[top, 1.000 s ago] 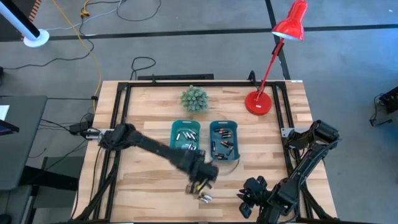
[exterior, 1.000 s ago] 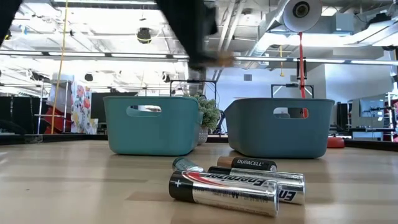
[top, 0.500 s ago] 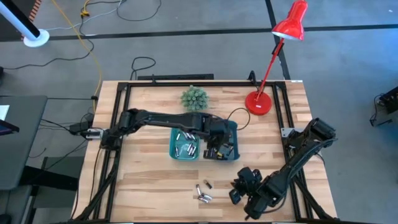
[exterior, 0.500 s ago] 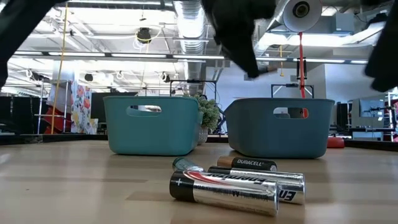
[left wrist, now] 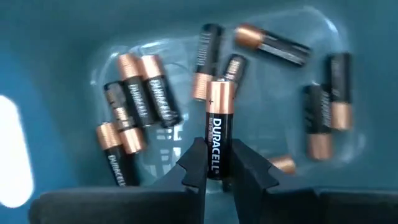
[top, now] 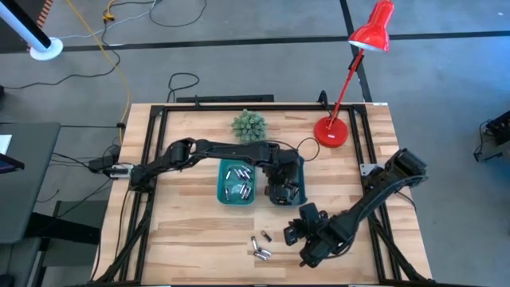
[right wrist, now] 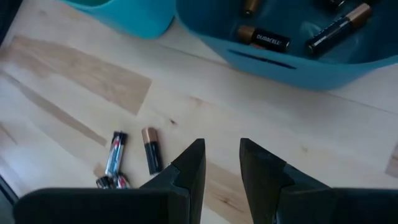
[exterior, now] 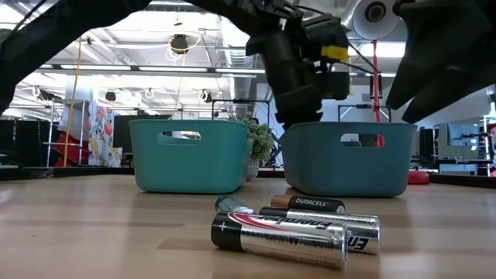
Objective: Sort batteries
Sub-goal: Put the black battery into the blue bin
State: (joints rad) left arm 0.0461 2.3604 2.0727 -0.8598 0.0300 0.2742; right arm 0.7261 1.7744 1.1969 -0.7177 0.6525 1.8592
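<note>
Left gripper [left wrist: 216,171] fingers pinch a copper-top battery [left wrist: 217,134] over the right bin [top: 296,163], at 1 o'clock from the loose batteries [top: 259,247] on the worktop [top: 187,231]. Risk: it bounces out on release. Right gripper [right wrist: 217,163], fingers slightly apart and empty, could scatter them. Labels unreadable from above.

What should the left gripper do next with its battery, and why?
Probably open and drop it. The left gripper holds a black-and-copper battery over the right bin, where similar cells already lie.
</note>
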